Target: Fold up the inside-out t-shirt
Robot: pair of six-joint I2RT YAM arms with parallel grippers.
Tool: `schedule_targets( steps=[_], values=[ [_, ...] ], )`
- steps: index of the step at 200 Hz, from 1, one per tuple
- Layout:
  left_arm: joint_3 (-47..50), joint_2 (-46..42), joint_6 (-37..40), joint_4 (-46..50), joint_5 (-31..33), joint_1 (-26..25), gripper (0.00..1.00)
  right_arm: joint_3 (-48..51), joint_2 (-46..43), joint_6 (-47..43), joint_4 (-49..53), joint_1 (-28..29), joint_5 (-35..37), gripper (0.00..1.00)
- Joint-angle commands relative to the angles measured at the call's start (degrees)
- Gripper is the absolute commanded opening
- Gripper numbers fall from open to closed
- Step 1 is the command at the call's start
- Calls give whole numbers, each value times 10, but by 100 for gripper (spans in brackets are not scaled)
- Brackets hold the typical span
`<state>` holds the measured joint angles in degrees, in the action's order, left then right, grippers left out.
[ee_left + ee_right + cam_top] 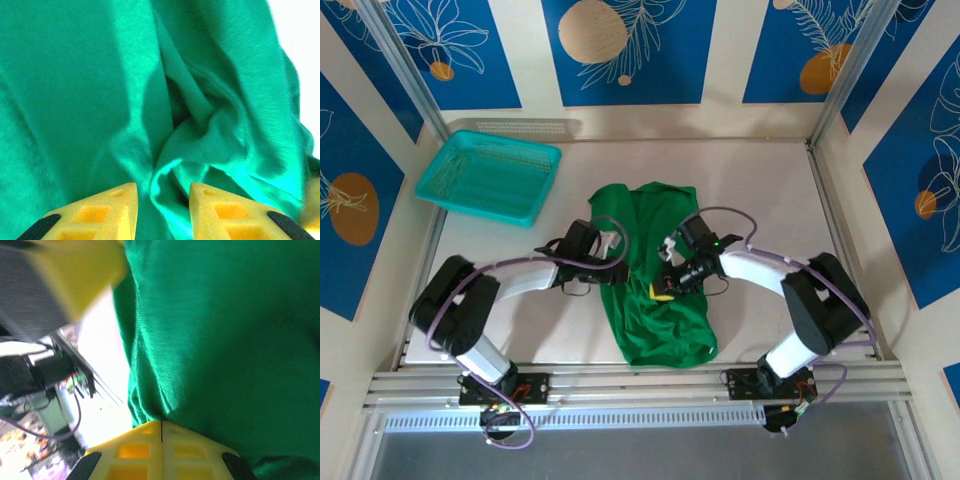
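The inside-out t-shirt (655,275) is a bright green, wrinkled heap lying lengthwise in the middle of the table. My left gripper (616,246) is at its left edge. In the left wrist view this gripper (163,187) is open, its yellow fingers apart on either side of a raised fold of the shirt (200,100). My right gripper (665,287) sits over the middle of the shirt. In the right wrist view it (161,422) is shut, with the edge of the green cloth (225,340) pinched at its tips.
A teal mesh basket (490,175) stands at the back left of the table. Bare white tabletop (770,190) lies around the shirt. Patterned walls close in the back and both sides. The two wrists are close together over the cloth.
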<state>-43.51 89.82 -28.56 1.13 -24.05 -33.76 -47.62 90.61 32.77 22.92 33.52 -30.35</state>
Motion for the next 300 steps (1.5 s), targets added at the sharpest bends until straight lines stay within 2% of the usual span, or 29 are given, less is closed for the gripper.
schedule_targets(
  steps=[1, 25, 40, 53, 70, 85, 105, 127, 149, 159, 174, 178, 217, 246, 273, 291, 300],
  values=[
    [15, -66, -32, 61, -26, 4, 35, -8, -4, -12, 6, 28, -88, 6],
    [44, -118, -78, 35, -76, -19, 40, -19, -35, -13, 13, 32, -85, 30],
    [54, -123, -98, 16, -93, -39, 43, -37, -44, -26, 48, 17, -55, 37],
    [53, -111, -107, 11, -101, -51, 43, -48, -58, -25, 71, 9, 16, 44],
    [50, -93, -107, 7, -85, -66, 43, -54, -64, -26, 74, 17, 89, 47],
    [47, -74, -105, 9, -57, -75, 43, -58, -48, -31, 60, 30, 129, 47],
    [30, -46, -102, 14, -60, -76, 42, -58, -18, -23, 36, 43, 169, 46],
    [18, -25, -88, 20, -51, -79, 38, -56, 5, -4, -7, 54, 169, 40],
    [19, 0, -99, -5, -62, -79, 28, -69, 23, 3, -8, 57, 180, 28],
    [24, 2, -104, -16, -61, -79, 23, -71, 22, 9, 1, 55, 204, 15],
    [38, -12, -101, -32, -53, -77, 6, -65, -1, 15, 0, 49, 211, 0],
    [40, -17, -100, -34, -52, -76, 0, -64, -9, 14, -1, 46, 209, 0],
    [60, -93, -84, -44, -57, -77, 0, -57, -81, -16, 40, -8, 234, 0],
    [117, -155, -93, -111, -52, -79, 0, -22, -40, -40, 23, -80, 224, 0],
    [155, -189, -73, -157, -51, -100, 0, -4, -8, -36, -8, -89, 201, 0],
    [164, -190, -50, -158, -46, -123, 0, -14, -16, -37, 2, -86, 213, 9],
    [160, -188, -35, -147, -41, -137, 0, -25, -25, -42, 23, -86, 229, 16]
  ],
)
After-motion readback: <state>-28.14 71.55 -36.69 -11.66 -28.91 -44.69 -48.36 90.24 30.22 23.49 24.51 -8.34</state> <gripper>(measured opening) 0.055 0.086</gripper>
